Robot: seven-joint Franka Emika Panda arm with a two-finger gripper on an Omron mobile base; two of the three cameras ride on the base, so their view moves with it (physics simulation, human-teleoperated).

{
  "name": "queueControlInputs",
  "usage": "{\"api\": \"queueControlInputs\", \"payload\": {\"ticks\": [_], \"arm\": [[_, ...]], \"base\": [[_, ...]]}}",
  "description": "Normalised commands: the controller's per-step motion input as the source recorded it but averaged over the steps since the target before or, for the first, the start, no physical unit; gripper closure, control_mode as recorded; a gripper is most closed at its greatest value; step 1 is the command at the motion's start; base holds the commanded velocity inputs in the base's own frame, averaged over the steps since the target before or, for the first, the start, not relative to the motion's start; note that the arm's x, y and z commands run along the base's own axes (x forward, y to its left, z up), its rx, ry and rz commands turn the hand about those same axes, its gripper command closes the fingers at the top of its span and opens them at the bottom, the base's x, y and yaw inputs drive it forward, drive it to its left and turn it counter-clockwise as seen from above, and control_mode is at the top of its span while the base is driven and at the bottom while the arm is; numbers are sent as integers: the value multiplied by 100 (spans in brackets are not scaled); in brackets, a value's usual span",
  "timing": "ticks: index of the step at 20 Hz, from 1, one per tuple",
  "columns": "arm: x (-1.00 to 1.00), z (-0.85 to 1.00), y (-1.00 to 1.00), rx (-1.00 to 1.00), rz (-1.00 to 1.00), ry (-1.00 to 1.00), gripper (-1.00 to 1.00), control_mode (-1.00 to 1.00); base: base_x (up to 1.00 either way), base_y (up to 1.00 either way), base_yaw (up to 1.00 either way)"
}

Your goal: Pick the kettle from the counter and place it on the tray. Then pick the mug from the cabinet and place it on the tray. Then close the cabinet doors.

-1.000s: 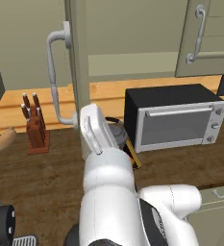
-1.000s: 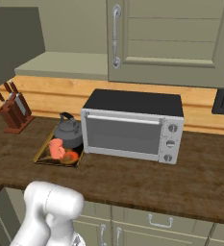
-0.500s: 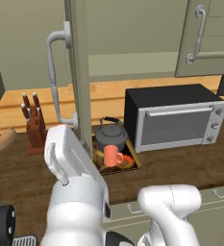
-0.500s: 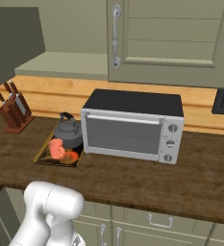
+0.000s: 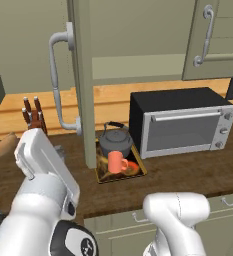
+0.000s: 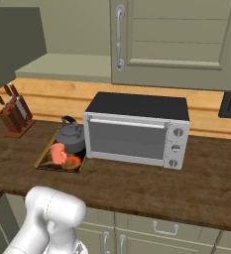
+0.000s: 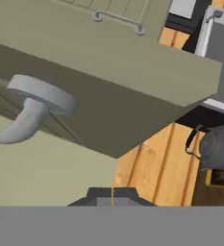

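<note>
Tool: two-finger end of the white arm; its dark base shows at the bottom of the hand view, fingertips hidden, so whether it is open or closed cannot be told. It carries nothing visible.

Nearest the tool: tall grey-green panelled cabinet door (image 5: 81, 85), standing open edge-on, with a pale grey curved tubular bar handle (image 7: 29, 108) just ahead and to one side of the tool. Judged purpose of this stance: lining up on the door to swing it shut, the last step of the task.

Beyond the door, further from the tool: shallow rectangular tray with yellowish rim (image 5: 140, 168) on the long dark brown wood-grain desk (image 6: 146, 183). On it sits the squat round dark grey metal kettle (image 5: 115, 140) with black arched handle, and in front of it the small salmon-orange cylindrical mug (image 5: 116, 162). Both lie on the tray because the two placing steps appear complete.

Beside the tray, on the far side from the tool: black and silver toaster oven (image 6: 137, 128).

Farthest: large grey-green upper cabinet (image 6: 67, 67), pale shelf bare; second door (image 5: 215, 37) closed, probably, though the angle is poor.

Change from half a second ago: the arm has swung further left and lower in the left base view, uncovering the tray; kettle, mug and doors unmoved.
</note>
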Motion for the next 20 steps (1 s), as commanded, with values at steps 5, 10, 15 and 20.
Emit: {"api": "queueControlInputs", "payload": {"ticks": [5,10,15,20], "arm": [[50,-25,22,2,-1,0,100,-100],[30,-6,-1,0,-6,0,100,-100],[59,0,-47,0,-17,0,100,-100],[5,16,-84,0,-16,-11,100,-100]], "base": [[0,0,0],[0,0,0],[0,0,0],[0,0,0]]}}
